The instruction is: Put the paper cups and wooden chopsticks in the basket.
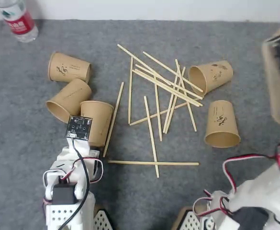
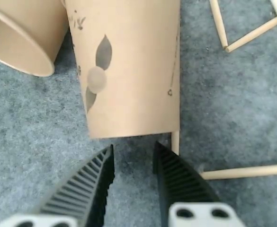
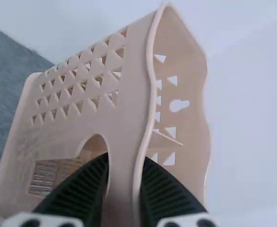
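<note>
Five brown paper cups lie on the grey mat: three at the left and two at the right. Several wooden chopsticks are strewn between them. My left gripper is open a little with nothing between its fingers, just short of the base of the nearest left cup; a second cup lies beside that one. One chopstick lies close to the fingers. My right gripper is shut on the wall of the beige basket, held tilted up off the mat at the right edge.
A plastic water bottle lies at the back left corner. A white wall runs behind the mat. One long chopstick lies crosswise near the front, between the two arm bases.
</note>
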